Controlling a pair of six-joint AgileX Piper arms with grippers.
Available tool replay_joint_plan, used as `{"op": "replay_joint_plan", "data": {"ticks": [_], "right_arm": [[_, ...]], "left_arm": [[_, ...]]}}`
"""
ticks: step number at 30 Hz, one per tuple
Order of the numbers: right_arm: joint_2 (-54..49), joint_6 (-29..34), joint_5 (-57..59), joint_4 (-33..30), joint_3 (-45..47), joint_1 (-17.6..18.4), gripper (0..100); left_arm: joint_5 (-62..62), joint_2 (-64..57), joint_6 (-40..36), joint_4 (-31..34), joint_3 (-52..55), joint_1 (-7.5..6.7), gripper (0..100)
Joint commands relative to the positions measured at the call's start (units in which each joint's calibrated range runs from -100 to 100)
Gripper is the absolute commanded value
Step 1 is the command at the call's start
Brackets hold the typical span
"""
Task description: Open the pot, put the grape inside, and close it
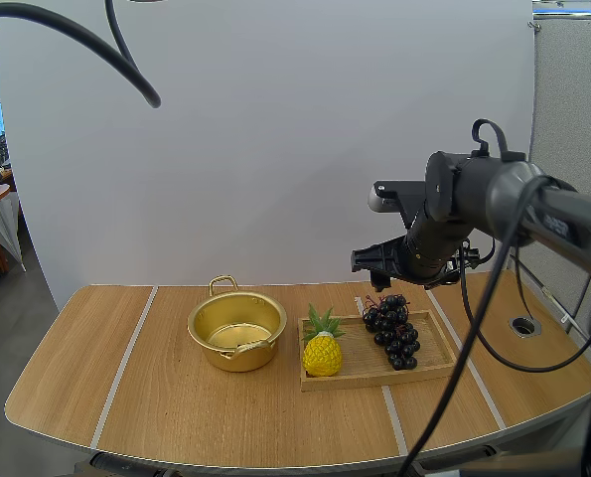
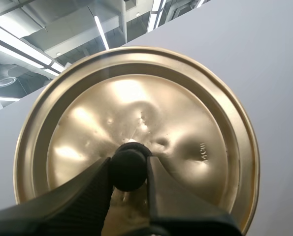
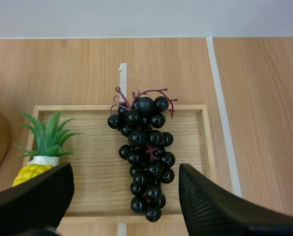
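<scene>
A golden pot (image 1: 236, 332) stands open on the table, left of a wooden tray (image 1: 429, 370). A dark bunch of grapes (image 1: 393, 329) lies on the tray's right half; the right wrist view looks straight down on the grapes (image 3: 145, 153). My right gripper (image 1: 377, 260) hovers above the grapes, and its fingers (image 3: 220, 206) stand wide apart with nothing between them. My left gripper (image 2: 129, 172) is shut on the black knob (image 2: 128, 168) of the golden lid (image 2: 136, 132), held up off the table.
A toy pineapple (image 1: 322, 345) stands on the tray's left end, between the pot and the grapes. Bare wooden table (image 1: 116, 378) with pale tape lines spreads left of the pot and along the front edge.
</scene>
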Motion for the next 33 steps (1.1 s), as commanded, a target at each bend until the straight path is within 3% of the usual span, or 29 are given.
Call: {"op": "replay_joint_plan", "data": {"ticks": [1,10,33], "right_arm": [[3.79,-5.8,-0.96,2.93,-2.24,-1.52,100],[10.49,-13.78,-1.0,8.42,-3.03,-2.72,100],[26.9,-15.95,-11.26,8.77,-3.03,-2.81,100]], "left_arm": [[-1.98,-0.09,-0.58,0.14,-0.51,-0.21,0],[-1.98,-0.09,-0.58,0.14,-0.51,-0.21,0],[-1.98,-0.09,-0.58,0.14,-0.51,-0.21,0]]}}
